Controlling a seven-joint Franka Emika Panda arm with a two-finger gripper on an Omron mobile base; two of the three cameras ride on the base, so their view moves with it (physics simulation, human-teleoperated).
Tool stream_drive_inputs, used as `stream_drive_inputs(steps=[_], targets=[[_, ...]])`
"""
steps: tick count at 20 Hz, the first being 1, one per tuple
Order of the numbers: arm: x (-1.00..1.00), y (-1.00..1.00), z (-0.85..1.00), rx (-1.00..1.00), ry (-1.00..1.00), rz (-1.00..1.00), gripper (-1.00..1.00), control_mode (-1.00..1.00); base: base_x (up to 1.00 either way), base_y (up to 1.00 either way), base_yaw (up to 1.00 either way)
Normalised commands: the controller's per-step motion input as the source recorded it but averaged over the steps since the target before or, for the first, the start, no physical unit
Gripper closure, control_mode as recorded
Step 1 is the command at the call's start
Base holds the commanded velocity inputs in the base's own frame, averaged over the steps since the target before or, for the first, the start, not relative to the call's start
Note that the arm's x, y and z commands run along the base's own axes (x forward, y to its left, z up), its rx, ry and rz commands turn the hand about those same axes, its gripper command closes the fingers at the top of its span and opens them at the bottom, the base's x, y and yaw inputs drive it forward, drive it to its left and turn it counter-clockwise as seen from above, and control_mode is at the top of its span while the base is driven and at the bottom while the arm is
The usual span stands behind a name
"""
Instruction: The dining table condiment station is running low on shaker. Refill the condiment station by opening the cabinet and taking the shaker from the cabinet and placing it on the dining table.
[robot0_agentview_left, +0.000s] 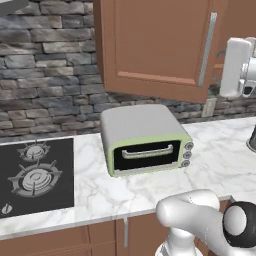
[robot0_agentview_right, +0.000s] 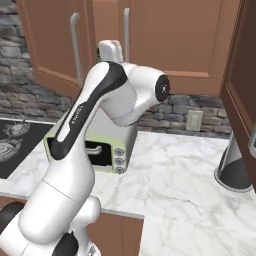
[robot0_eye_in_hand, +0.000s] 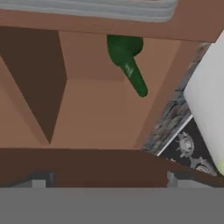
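- Cabinet (robot0_agentview_left: 155, 45) doors hang above the marble desk (robot0_agentview_left: 220, 165); in the left base view one door stands swung out at an angle, its silver bar handle (robot0_agentview_left: 207, 50) upright.
- Claw (robot0_eye_in_hand: 109, 180) spread wide, two fingertips far apart at the bottom of the hand view, nothing between them.
- Ahead of the claw lies the brown cabinet interior, with one green bottle-shaped thing (robot0_eye_in_hand: 127, 61) resting on a panel well beyond the tips.
- No black shaker can be made out from here.
- One toaster oven (robot0_agentview_left: 145, 140) sits on the desk beside one stove (robot0_agentview_left: 35, 175) showing two burners.
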Motion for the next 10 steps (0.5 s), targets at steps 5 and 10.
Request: stream_drive_inputs(steps=[5, 10], targets=[[-0.54, 1.0, -0.04, -0.03, 0.0, 0.56, -1.0, -1.0, 0.0, 0.0, 0.0], [-0.18, 1.0, -0.01, -0.04, 0.0, 0.59, -1.0, -1.0, 0.0, 0.0, 0.0]])
